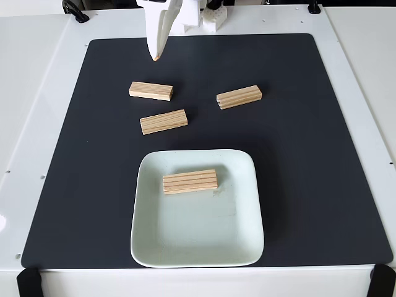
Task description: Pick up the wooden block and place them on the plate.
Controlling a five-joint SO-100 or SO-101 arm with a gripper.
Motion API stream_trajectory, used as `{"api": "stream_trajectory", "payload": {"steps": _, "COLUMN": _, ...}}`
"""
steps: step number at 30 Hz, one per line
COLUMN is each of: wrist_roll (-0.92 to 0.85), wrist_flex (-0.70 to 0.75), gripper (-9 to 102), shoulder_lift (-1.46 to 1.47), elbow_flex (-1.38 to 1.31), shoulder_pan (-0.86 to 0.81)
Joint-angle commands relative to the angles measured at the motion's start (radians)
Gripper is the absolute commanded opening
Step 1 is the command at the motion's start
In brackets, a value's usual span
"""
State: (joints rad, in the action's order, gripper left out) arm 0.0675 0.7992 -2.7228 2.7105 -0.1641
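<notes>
Below the fingers (pixel 156 57), three blocks (pixel 151 91).

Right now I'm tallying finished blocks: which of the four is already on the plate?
The wooden block lying flat inside the mint-green plate, nearest the camera. The other three rest on the black mat beyond it.

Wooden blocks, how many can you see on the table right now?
4. One lies on the plate, in its upper half. Three lie on the black mat: upper left, centre left, upper right. None looks hidden.
</notes>
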Motion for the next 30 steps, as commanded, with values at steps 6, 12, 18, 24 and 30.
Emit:
{"api": "stream_trajectory", "payload": {"steps": 6, "wrist_roll": 0.0, "wrist_flex": 0.334, "gripper": 0, "shoulder_lift": 0.204, "elbow_flex": -0.276, "shoulder_pan": -0.015}}
{"api": "stream_trajectory", "payload": {"steps": 12, "wrist_roll": 0.003, "wrist_flex": 0.388, "gripper": 0, "shoulder_lift": 0.538, "elbow_flex": -0.569, "shoulder_pan": -0.017}}
{"api": "stream_trajectory", "payload": {"steps": 18, "wrist_roll": -0.008, "wrist_flex": 0.387, "gripper": 0, "shoulder_lift": 0.736, "elbow_flex": -0.742, "shoulder_pan": 0.008}}
{"api": "stream_trajectory", "payload": {"steps": 24, "wrist_roll": -0.008, "wrist_flex": 0.387, "gripper": 0, "shoulder_lift": 0.772, "elbow_flex": -0.781, "shoulder_pan": 0.225}}
{"api": "stream_trajectory", "payload": {"steps": 30, "wrist_roll": -0.008, "wrist_flex": 0.328, "gripper": 0, "shoulder_lift": 0.779, "elbow_flex": -0.759, "shoulder_pan": 0.411}}
